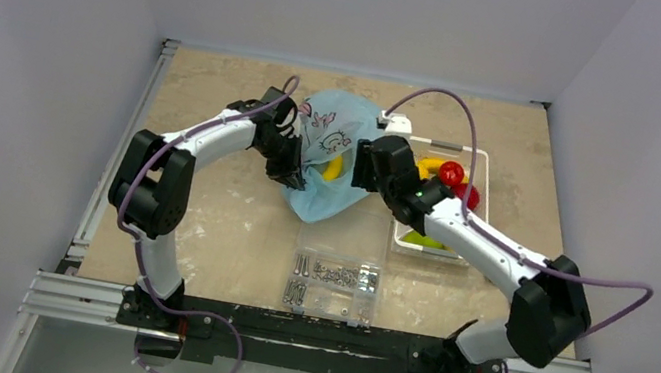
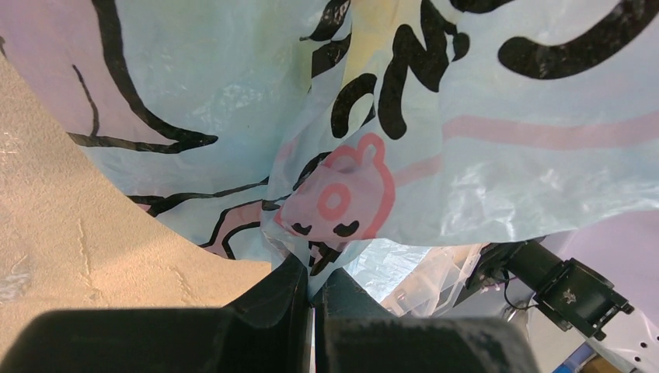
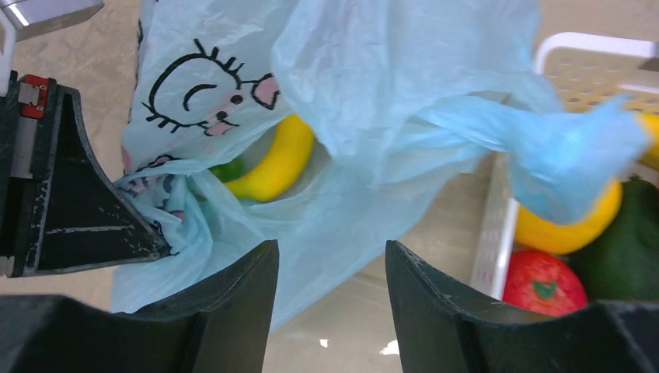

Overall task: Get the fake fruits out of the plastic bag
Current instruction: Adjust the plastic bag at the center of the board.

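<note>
My left claw (image 2: 313, 273) is pressed together on a fold of the thin light-blue cartoon-printed plastic bag (image 2: 233, 93). My right claw (image 3: 332, 260) is spread and empty, facing the bag's mouth. A curved yellow plastic banana (image 3: 276, 163) lies inside, just ahead-left of it, with a small green fruit (image 3: 227, 169) beside. Step, I judge: reaching in. Next: advance between the film folds and close on the banana alone.

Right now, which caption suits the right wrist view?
Open right hand facing the plastic bag, yellow banana visible inside, white basket with fruits beside.
</note>
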### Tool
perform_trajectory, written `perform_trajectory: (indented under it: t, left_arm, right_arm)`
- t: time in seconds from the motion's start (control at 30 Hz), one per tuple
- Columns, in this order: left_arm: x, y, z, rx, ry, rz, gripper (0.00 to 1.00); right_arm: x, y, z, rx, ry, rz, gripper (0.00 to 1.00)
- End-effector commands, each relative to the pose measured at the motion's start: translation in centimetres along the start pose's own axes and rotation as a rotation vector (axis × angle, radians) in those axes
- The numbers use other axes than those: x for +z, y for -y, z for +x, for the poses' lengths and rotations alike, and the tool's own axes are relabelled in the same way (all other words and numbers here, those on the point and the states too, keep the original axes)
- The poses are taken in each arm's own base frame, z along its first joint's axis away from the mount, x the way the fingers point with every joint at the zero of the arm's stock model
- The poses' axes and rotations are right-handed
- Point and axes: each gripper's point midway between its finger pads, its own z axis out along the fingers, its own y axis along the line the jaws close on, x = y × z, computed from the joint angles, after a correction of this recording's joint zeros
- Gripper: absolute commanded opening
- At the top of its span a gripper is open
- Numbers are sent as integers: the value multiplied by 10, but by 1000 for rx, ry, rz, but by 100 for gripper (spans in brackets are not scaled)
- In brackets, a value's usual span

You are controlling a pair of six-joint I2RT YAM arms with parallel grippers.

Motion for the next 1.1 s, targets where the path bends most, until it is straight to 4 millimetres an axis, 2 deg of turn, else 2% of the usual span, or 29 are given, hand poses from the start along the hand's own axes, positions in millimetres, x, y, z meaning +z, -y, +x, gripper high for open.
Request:
perform_trajectory:
  t: [0.0,0.07,0.1,0.3,0.37,0.4,0.5,0.67,0.9,0.93,1.07]
  left_arm:
    - [-18,21,-11,46,56,53,0]
    - [-18,21,-11,47,57,52,0]
    - [-18,21,-11,47,56,52,0]
    - [-15,14,-11,49,53,23,0]
    - [-12,12,-10,47,45,19,0]
    - [-11,12,-10,44,43,18,0]
    - [-12,12,-10,44,44,18,0]
    - [-13,14,-11,40,53,24,0]
    - [-11,15,-11,31,43,36,0]
    - [-11,14,-11,31,43,30,0]
    - [-11,13,-12,34,44,27,0]
  right_arm:
    - [21,-41,-22,54,35,-102,51]
    - [39,-59,-31,60,62,-144,52]
    - [49,-68,-45,67,95,-156,52]
    - [129,-105,-93,17,148,-119,51]
    - [140,-112,-110,12,166,-118,51]
    - [146,-114,-111,5,169,-116,52]
    - [142,-111,-107,8,154,-117,52]
    - [115,-90,-73,-5,99,-122,53]
    - [71,-83,-42,-6,52,-228,70]
    - [67,-83,-42,0,65,-241,70]
    - [66,-77,-21,13,39,-247,66]
